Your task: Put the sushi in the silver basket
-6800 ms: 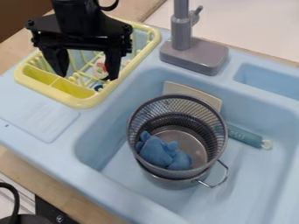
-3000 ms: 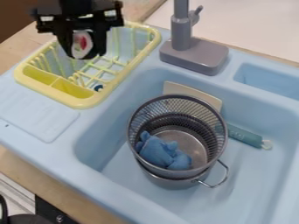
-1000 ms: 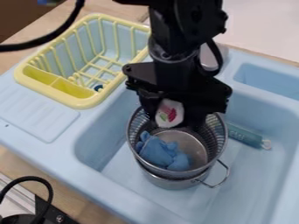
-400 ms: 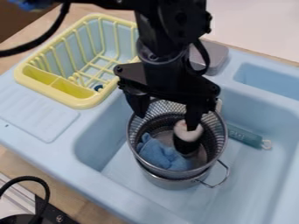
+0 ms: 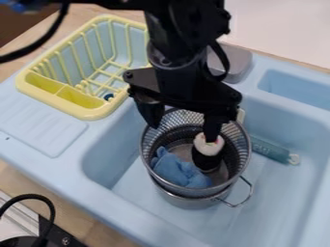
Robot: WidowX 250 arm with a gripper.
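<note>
Camera view: the pincer [image 5: 182, 132] of the black arm hangs over the round silver wire-mesh basket [image 5: 190, 116], its two dark, tapered fingers spread apart and grasping nothing. The toy sushi [image 5: 208, 146], a squat piece with a rounded white top marked by a pink fleck and a smooth black side, stands inside the basket, toward the handle side. One fingertip overlaps its white top; whether they touch cannot be determined.

Beside the sushi in the basket lies a soft, rumpled blue fabric item [image 5: 180, 171] of irregular shape. The basket sits on a smooth metal pot [image 5: 187, 202], from which a bent wire handle [image 5: 247, 195] projects. Both are within the light-blue moulded plastic sink [image 5: 283, 193], its corners rounded. Near the basket lies a teal bar-shaped handle [image 5: 270, 150] with a pale looped end.

At the sink's edge sits a glossy yellow dish rack [image 5: 87, 112] with slender bars and two small side compartments. A grey, round-cornered faucet base [image 5: 237, 61] stands partly behind the arm. Pale wood grain shows on the desk [image 5: 87, 216].
</note>
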